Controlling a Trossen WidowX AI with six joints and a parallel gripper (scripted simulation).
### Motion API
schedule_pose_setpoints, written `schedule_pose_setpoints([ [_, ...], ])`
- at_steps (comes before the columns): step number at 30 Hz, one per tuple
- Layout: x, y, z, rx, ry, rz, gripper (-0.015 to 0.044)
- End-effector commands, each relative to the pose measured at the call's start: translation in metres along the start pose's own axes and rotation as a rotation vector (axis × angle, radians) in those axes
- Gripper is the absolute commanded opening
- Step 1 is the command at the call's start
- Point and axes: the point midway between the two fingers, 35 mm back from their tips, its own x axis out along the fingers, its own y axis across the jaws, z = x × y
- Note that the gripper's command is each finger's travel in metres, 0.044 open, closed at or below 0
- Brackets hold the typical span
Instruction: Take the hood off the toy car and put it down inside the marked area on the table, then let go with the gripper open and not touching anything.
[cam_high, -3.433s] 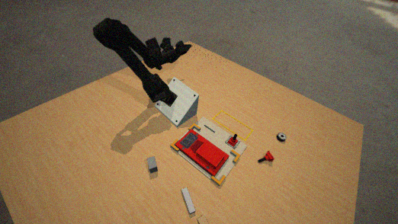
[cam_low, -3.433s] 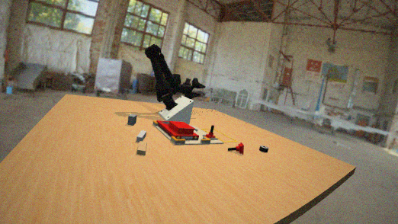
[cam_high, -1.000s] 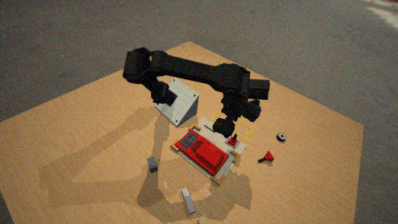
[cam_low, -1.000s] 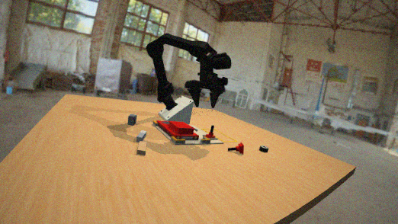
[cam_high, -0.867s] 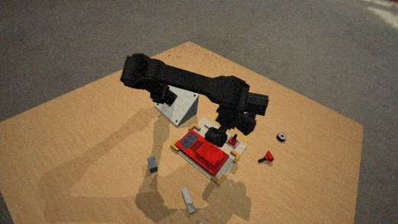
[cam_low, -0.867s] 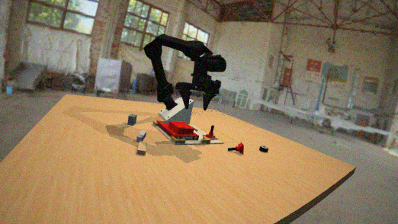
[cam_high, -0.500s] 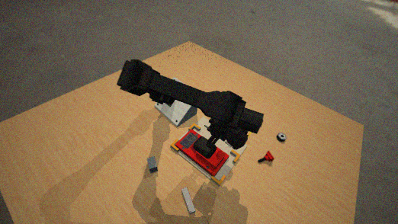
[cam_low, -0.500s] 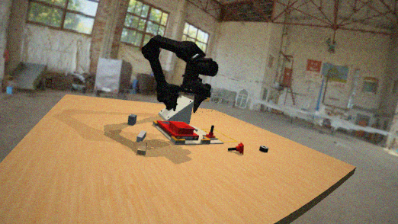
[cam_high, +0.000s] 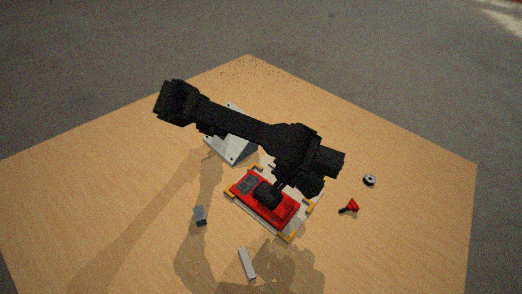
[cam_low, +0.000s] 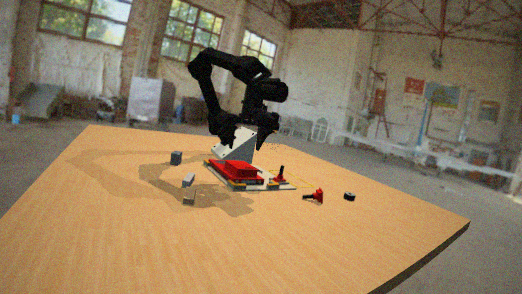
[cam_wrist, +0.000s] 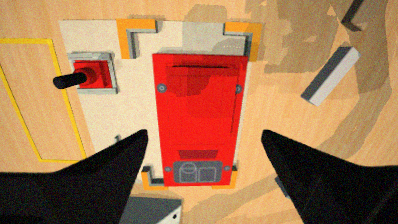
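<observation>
The red toy car lies on a white base plate with orange corner brackets. Its hood is part of the red top; a raised red panel shows in the exterior view. My gripper is open and empty. It hangs a little above the car, with one finger to each side and touching nothing. The marked area is a yellow outline on the table beside the plate. In the top view the arm hides it.
A red peg with a black handle stands in a socket on the plate. A loose red tool and a small ring lie beyond. Grey blocks lie nearby. The arm's white mount stands behind.
</observation>
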Motion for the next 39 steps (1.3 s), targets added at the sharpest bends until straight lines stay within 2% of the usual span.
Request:
schedule_pose_setpoints([
  [1, 0.004, 0.0, -0.001, -0.009, 0.001, -0.007, 0.044],
  [39, 0.025, 0.0, -0.001, -0.008, 0.001, -0.007, 0.044],
])
